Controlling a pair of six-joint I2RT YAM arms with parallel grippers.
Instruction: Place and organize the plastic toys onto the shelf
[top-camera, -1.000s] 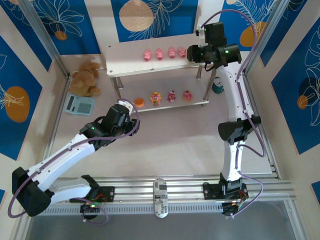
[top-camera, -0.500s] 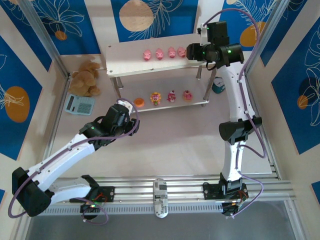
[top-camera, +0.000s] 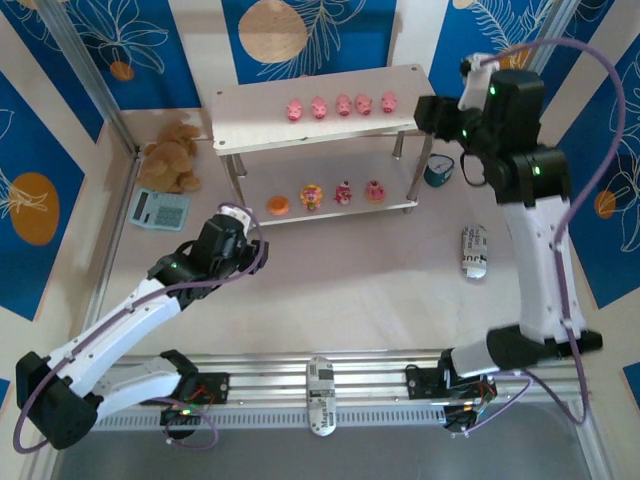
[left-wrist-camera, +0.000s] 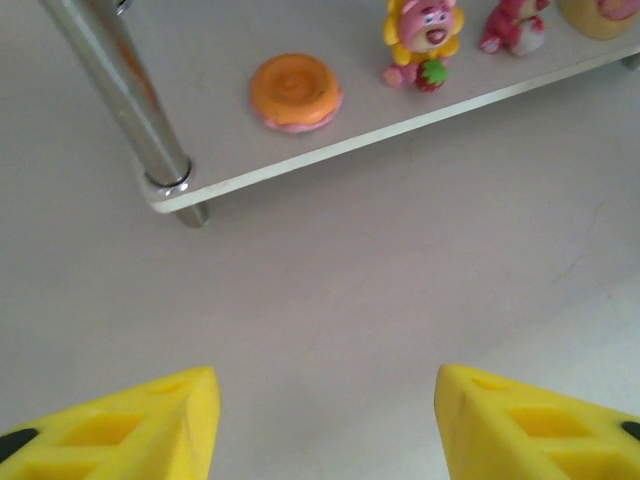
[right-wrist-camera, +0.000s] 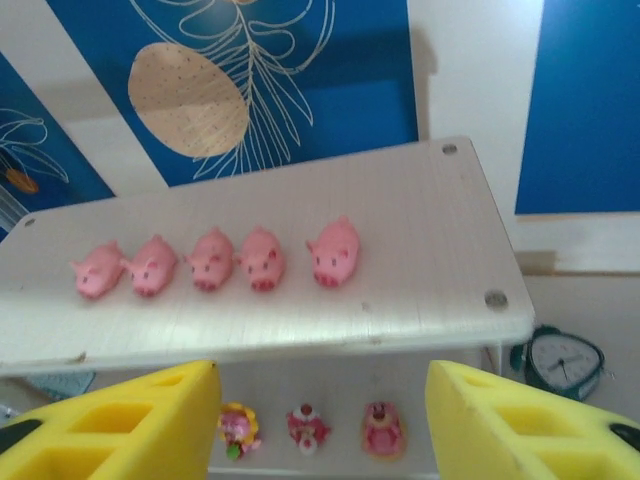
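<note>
Five pink piglets are standing in a row on the top board of the shelf. Four are sitting close together & the fifth, at the right end, is a bit apart. On the bottom board the orange disc is lying near the left end, w/ three pink bear figures lined up to its right. From above I can roughly make out the left one's face, but the other two are too small to make out their faces clearly.

In the L wrist cam the disc & the first figure are showing whole. The 2nd figure is getting cut off by the top edge, and the 3rd is just a yellowish sliver in the corner. In the R wrist cam the three figures are sitting in shadow under the top board, w/ the board's left part hidden behind a yellow finger.

The L claw is hanging over bare table just in front of the shelf's front-left leg. Its fingers are spread wide, w/ nothing btw them. From above, its tips are hard to pick out under the dark wrist.

The R claw is hovering off the right end of the shelf, clearly above top-board height. It's gaping too and gripping nothing.

A teddy is slumping by the wall left of the shelf, w/ a calculator just in front of it. A teal clock is sitting by the shelf's right legs. A white oblong thing is lying on the table further right; I can't read its print.
</note>
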